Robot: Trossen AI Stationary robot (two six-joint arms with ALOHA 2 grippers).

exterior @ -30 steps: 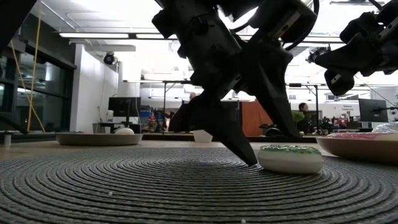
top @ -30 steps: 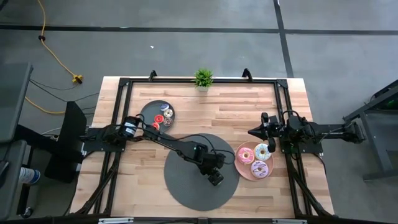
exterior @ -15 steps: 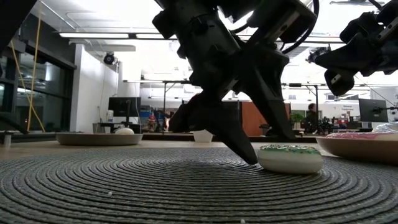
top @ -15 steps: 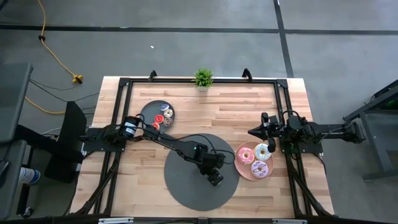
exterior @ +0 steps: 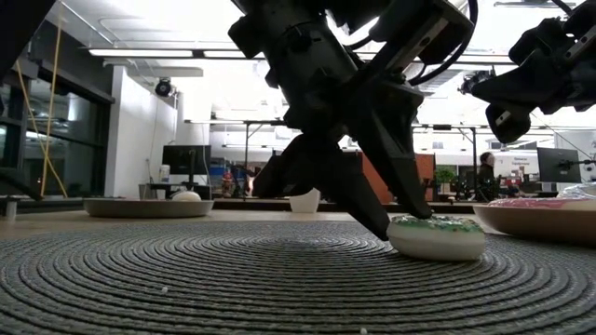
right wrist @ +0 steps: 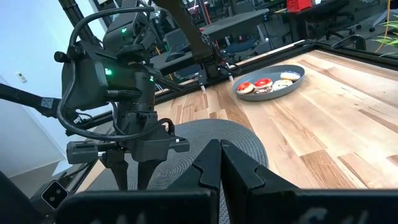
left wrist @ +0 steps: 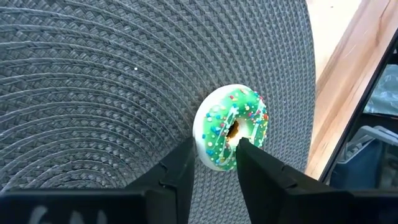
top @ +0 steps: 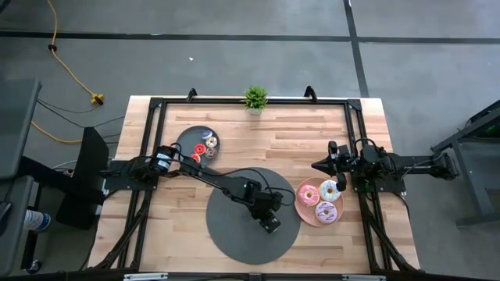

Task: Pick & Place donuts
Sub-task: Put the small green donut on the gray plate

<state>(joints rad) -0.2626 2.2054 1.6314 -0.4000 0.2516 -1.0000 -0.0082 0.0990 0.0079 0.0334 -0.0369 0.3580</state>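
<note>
A butcher-block table (top: 258,140) stands on a grey floor, carrying a round woven grey placemat (top: 230,234), a dark grey plate (top: 187,140) of tiny donuts (top: 208,144), a pink plate (top: 306,212) with three larger frosted donuts (top: 322,201) and a small potted plant (top: 255,97); the left gripper (top: 270,225) reaches down over the mat, the right gripper (top: 319,166) waits above the table near the pink plate; at table height the left fingers (exterior: 358,191) angle down onto the edge of a green-sprinkled donut (exterior: 436,235) lying on the mat; the left wrist camera shows the two fingers partly closed, one outside the rim and one at the hole of that green donut (left wrist: 231,126), not yet pinching tight; the right wrist camera shows its own fingers (right wrist: 217,163) pressed together, empty, facing the left arm (right wrist: 118,81).
</note>
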